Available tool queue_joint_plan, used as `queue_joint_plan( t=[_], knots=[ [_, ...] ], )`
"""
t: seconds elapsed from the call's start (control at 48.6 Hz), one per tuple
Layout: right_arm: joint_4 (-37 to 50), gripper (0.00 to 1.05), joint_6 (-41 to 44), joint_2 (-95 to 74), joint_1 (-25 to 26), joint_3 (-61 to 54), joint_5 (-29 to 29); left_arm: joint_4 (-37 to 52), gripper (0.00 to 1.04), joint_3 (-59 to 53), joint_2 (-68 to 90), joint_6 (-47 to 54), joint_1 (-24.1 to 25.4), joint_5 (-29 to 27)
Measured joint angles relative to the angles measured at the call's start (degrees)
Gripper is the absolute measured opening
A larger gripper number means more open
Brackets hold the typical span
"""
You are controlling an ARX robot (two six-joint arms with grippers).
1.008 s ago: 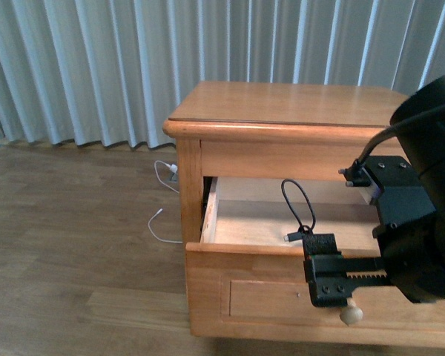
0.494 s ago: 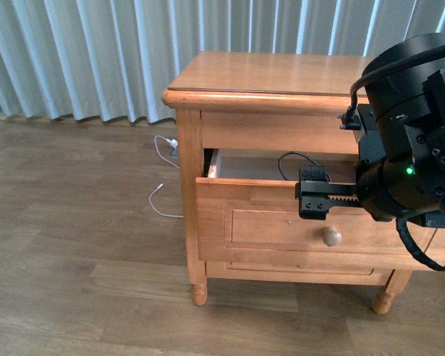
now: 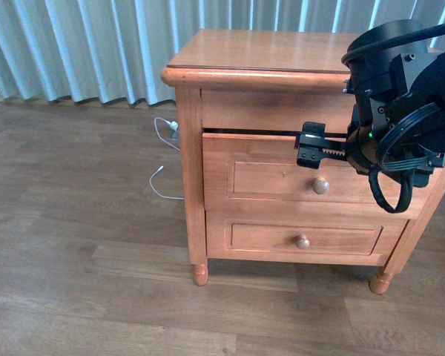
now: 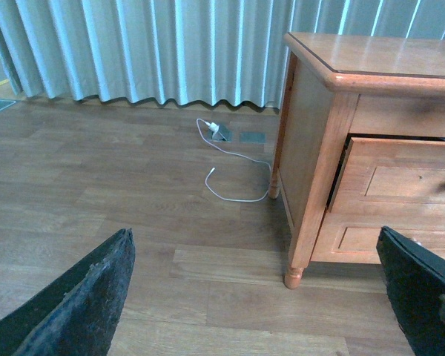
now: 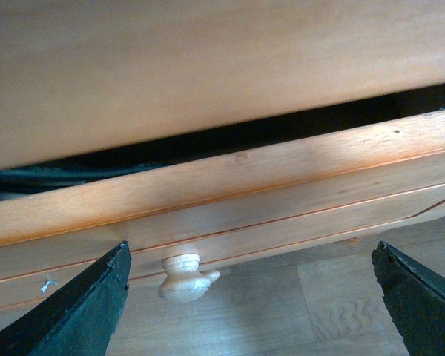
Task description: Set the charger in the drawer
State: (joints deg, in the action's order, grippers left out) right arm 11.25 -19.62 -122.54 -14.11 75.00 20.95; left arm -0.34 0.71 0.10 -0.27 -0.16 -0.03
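The drawer [image 3: 282,167] sits in the middle right of the front view, nearly shut, with only a thin dark slit left under the nightstand [image 3: 282,67] top. The charger is out of sight; I judge it lies inside, where a dark line that may be its cable shows through the gap in the right wrist view. The right tool [image 3: 309,145] is at the drawer's top edge, above its round knob [image 3: 321,185], jaws spread wide and holding nothing. The drawer front faces that tool at a slant and rises from left to right across its view, but the last push goes straight inward. The left tool [image 4: 252,297] hangs well off to the left, wide and empty, over the wooden floor [image 3: 74,245].
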Motion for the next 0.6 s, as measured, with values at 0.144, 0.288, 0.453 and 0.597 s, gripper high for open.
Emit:
queue_joint_plan(
  t=[0.144,0.288,0.453,0.597],
  knots=[
    [1.55,0.97,-0.87,-1.25,0.42,1.55,1.77,0.0,0.99,0.0,0.0,0.0,0.0,0.02],
    [3.65,0.97,-1.79,-2.34,0.57,1.73,3.85,0.0,0.99,0.0,0.0,0.0,0.0,0.02],
    [7.41,0.97,-2.84,-2.6,0.26,0.37,5.92,0.0,0.99,0.0,0.0,0.0,0.0,0.02],
    [9.4,0.97,-3.39,-2.62,0.28,-0.04,6.43,0.0,0.99,0.0,0.0,0.0,0.0,0.0]
  ],
)
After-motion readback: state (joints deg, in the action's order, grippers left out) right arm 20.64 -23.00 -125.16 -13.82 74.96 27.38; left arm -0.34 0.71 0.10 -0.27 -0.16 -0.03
